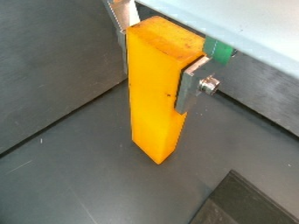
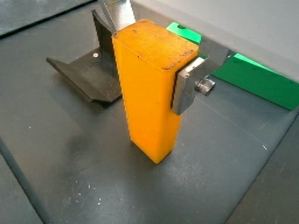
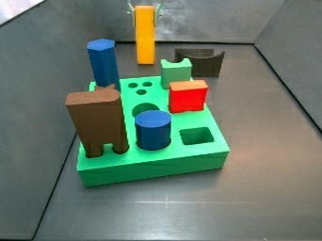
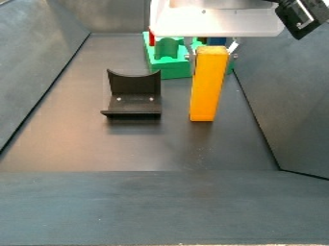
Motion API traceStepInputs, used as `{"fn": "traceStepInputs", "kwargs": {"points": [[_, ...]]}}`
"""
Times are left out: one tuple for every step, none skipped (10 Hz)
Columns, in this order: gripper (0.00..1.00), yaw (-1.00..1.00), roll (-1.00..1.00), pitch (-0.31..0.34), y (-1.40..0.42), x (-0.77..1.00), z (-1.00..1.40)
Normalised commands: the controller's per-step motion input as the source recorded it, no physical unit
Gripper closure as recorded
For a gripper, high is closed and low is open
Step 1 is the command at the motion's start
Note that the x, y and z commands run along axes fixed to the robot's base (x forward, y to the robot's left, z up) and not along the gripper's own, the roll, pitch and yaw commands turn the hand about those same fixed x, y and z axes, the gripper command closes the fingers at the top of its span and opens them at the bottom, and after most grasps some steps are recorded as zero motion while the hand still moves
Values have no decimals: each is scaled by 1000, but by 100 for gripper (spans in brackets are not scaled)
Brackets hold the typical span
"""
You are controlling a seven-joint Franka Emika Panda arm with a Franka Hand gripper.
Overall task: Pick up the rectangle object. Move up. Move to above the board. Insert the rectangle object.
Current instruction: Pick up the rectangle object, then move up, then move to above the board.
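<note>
Pick-up step judged in hand: the gripper [image 2: 152, 66] fingers [image 2: 191, 86] are clamped on the upright yellow block [image 2: 149, 92] standing on the floor beyond the green board [image 3: 151, 155]; a straight lift is called for next.

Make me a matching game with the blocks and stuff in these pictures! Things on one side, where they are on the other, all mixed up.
Things:
1. rectangle object
2. red cube
3. brown two-legged block
4. fixture

Places or states:
A. standing on the green board, at its front left corner in the side view that shows the board close up
B. on the dark floor, empty, off the board
C. upright on the floor, between the fingers of the end effector
D. on the board, beside the square hole

Pairs: 1-C, 2-D, 3-A, 4-B
</note>
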Motion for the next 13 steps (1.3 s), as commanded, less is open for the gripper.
{"fn": "traceStepInputs", "kwargs": {"points": [[100,0,0,0,0,0,0],[100,0,0,0,0,0,0],[100,0,0,0,0,0,833],[100,18,14,21,88,19,780],[100,11,19,40,78,9,701],[100,-4,34,63,41,13,510],[100,-8,46,76,33,13,350],[100,-41,167,244,-83,11,1000],[100,-38,172,243,-87,12,1000],[100,-7,169,209,-84,13,1000],[100,16,134,151,-78,13,1000],[100,19,106,119,-73,11,1000],[100,21,95,103,-70,11,1000]]}}
